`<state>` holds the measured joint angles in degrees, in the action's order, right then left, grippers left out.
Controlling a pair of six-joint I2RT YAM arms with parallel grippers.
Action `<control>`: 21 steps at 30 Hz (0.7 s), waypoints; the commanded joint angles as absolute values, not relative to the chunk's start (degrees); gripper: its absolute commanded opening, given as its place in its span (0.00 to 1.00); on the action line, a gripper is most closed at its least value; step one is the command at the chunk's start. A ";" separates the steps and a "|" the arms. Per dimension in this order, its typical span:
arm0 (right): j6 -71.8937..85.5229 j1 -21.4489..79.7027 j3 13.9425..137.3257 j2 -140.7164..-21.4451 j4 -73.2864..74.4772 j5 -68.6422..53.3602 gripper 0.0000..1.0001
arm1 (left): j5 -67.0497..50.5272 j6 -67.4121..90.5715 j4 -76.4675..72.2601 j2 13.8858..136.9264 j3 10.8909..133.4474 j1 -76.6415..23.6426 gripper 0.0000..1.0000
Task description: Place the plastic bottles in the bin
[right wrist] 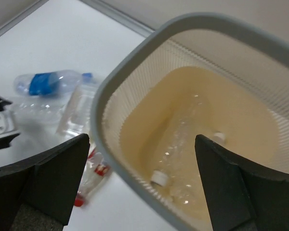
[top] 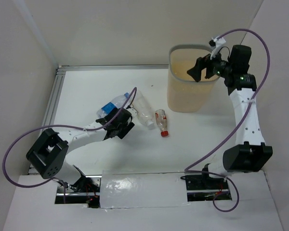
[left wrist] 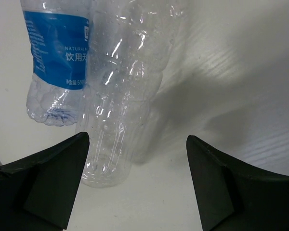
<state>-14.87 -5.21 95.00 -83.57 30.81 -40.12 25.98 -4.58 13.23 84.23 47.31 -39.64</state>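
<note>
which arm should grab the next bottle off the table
Left. The left gripper is open right at the clear bottle beside the blue-label bottle; the right gripper is open over the bin, away from them.

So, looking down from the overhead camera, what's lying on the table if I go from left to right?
Clear plastic bottle with a blue label → plain clear plastic bottle → small clear bottle with red cap and label → tall beige perforated plastic bin with a grey rim.
</note>
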 commanded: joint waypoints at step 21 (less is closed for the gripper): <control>-37.00 2.02 67.24 -59.69 45.97 -52.91 0.90 | 28.75 -8.96 6.33 99.40 55.28 -37.00 0.51</control>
